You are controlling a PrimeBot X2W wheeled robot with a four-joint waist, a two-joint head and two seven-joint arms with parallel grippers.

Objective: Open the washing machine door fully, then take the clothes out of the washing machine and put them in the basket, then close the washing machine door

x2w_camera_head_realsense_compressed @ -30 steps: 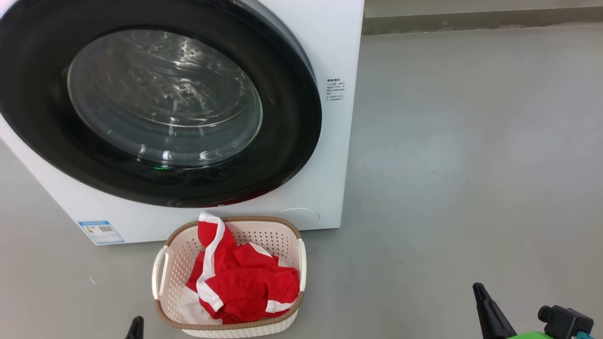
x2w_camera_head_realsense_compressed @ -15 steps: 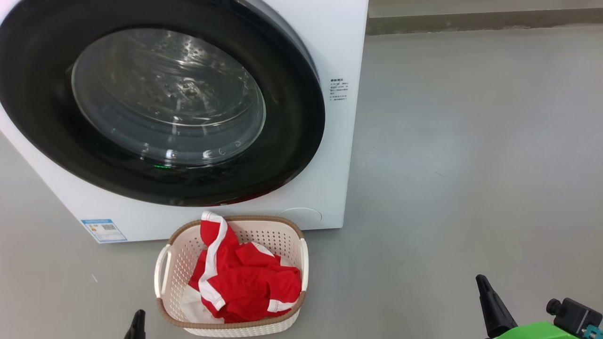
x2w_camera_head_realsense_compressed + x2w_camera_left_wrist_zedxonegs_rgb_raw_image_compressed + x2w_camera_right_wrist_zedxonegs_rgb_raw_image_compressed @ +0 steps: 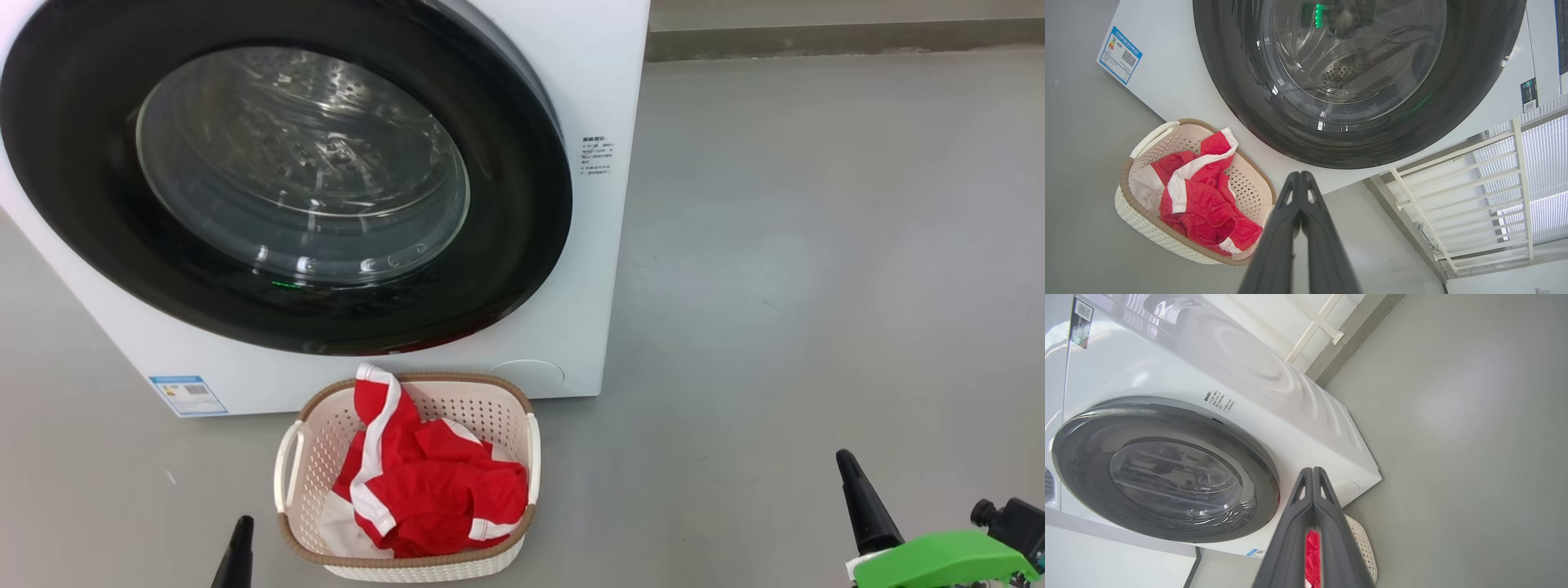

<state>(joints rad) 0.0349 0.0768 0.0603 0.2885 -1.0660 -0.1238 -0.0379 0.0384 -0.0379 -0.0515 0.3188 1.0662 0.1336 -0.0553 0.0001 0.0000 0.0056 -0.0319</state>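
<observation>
The washing machine (image 3: pixel 588 73) stands on the grey floor (image 3: pixel 816 245) with its black-rimmed door (image 3: pixel 514 204) shut flat against the front. The basket (image 3: pixel 490 412) sits on the floor just before the machine's lower front edge, under the door's bottom rim. The red clothes (image 3: pixel 433 498) are heaped inside it, with one white-striped piece riding up the far wall. My left pincer (image 3: pixel 243 524) hangs low near the basket's near left corner. My right pincer (image 3: pixel 846 459) is well off to its right. Both point up toward the machine, fingers pressed together, holding nothing.
</observation>
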